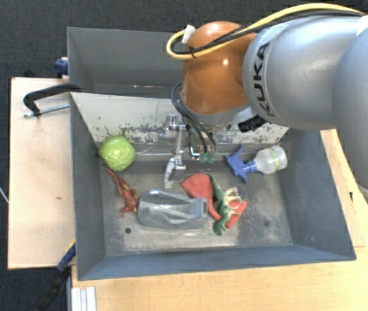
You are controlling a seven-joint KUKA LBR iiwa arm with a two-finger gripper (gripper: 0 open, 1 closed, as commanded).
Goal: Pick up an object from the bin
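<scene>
- The grey metal bin (100, 238) is seen in the middle of the frame, and the silver arm (313, 70) is brought in from the upper right.
- An orange cover (213, 70) is fitted at the wrist, and a yellow cable (268, 18) is looped over it.
- The gripper (183, 154) is placed low over the bin floor, just above the centre of the frame and close to the back wall.
- Whether the claw is open or closed cannot be told; nothing is seen held in it.
- No single thing is enclosed by the gripper. The nearest thing is a flat red piece (197, 185), found just below and slightly right of it.
- A grey translucent plastic container (168, 211) is laid on its side below the gripper, towards the lower middle of the bin.
- A green and red toy (226, 209) is seen just right of the red piece and beside the container's end.
- A clear bottle with a blue cap (258, 162) is laid to the right of the gripper, apart from it.
- A green ball (117, 153) is seen at the left of the bin floor, with a reddish-brown lizard toy (124, 193) just below it.
</scene>
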